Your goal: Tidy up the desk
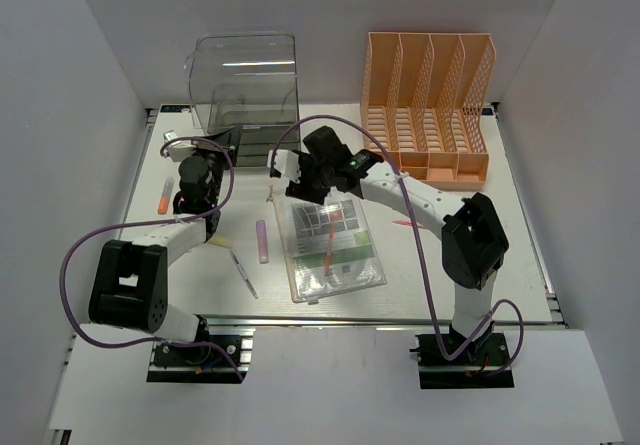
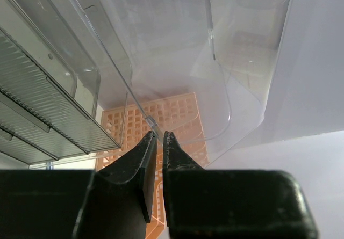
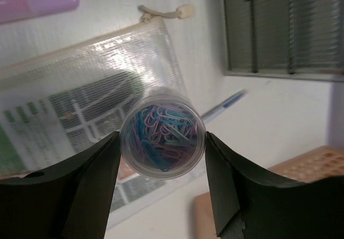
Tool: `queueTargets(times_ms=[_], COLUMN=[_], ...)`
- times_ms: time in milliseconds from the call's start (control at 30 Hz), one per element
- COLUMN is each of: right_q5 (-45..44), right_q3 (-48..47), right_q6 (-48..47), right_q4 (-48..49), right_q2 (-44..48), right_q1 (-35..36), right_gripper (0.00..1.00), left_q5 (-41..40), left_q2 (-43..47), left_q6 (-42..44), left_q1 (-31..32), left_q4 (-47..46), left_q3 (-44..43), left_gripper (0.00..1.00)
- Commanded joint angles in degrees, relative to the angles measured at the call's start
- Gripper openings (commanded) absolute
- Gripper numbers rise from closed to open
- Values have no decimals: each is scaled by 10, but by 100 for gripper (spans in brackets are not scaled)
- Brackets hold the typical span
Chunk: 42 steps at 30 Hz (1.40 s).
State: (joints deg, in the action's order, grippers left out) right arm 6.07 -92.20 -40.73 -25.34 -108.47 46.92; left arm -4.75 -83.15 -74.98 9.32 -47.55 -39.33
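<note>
Bolted nearest the top camera, the left arm (image 1: 128,285) and the right arm (image 1: 472,237) rise from behind the metal rail (image 1: 330,321) that runs along the front of the desk (image 1: 460,190). The desk is the white tabletop that fills the middle of the top view.

Near its centre lies a clear zip pouch (image 1: 333,247) of printed papers. A thin orange-red stick shows across it; I cannot tell whether it lies on the pouch or inside it. Just left of the pouch lies a purple highlighter (image 1: 262,241), and a slim pen (image 1: 243,273) lies nearer the rail. A pale yellow pad (image 1: 222,239) sits beside the left arm, and an orange marker (image 1: 162,198) lies near the desk's left edge. At the back left stands the clear drawer box (image 1: 245,80). At the back right stands the orange file rack (image 1: 425,105).

The right gripper (image 3: 161,142) reaches over the back corner of the pouch. Its fingers press against both sides of a clear round tub of coloured paper clips (image 3: 161,129), so the tub is clamped between them.

The left gripper (image 2: 159,136) points up at the drawer box. Its jaws are all but closed, with only a thin slit between them, and a clear plastic edge of the box shows in that slit.
</note>
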Motion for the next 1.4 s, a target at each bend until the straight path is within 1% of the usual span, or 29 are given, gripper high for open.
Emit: queueTargets(times_ms=[0,67,133,233,267,300,367,400,467,500,533,567,600,667,800,933,1067,1367], right_q5=[-58,-82,-87,-111,-126,-132,-145,-149,-149,-148,-144,-144,-144,-142,-124,-113,-118,-109], right_q3=[6,6,-3,11,22,43,53,55,58,75,88,112,121,129,142,151,150,118], right_q6=[-122,-146,-178,-226,-239,-255,-303,-315,-353,-368,-404,-422,-460,-481,-515,-547,-581,-631], right_q4=[47,90,92,143,168,217,246,281,305,349,374,430,453,495,519,574,632,694], right_q2=[30,32,22,20,22,23,17,14,6,5,5,4,0,-7,-9,-11,-38,-97], right_q1=[17,20,24,33,38,41,43,43,45,47,47,48,47,47,49,50,49,42], right_gripper=[2,0,0,0,0,0,0,0,0,0,0,0,0,0,0,0,0,0], left_q5=[13,14,15,16,17,17,16,16,19,20,22,25,26,24,26,26,25,24], left_q2=[40,40,39,38,39,39,40,39,37,36,35,34,35,38,42,41,41,48], left_q6=[9,9,10,9,10,10,12,12,12,12,12,12,12,12,13,12,12,11], left_q1=[-1,-1,-1,-1,-1,-1,-1,-1,-1,-1,-1,-1,-1,-1,-1,-1,-1,-1], left_q4=[-6,-4,-2,-1,-1,3,8,7,9,8,8,6,8,16,21,23,22,20], left_q3=[-27,-29,-33,-38,-41,-43,-48,-48,-53,-54,-56,-58,-60,-64,-65,-67,-64,-61], left_gripper=[0,0,0,0,0,0,0,0,0,0,0,0,0,0,0,0,0,0])
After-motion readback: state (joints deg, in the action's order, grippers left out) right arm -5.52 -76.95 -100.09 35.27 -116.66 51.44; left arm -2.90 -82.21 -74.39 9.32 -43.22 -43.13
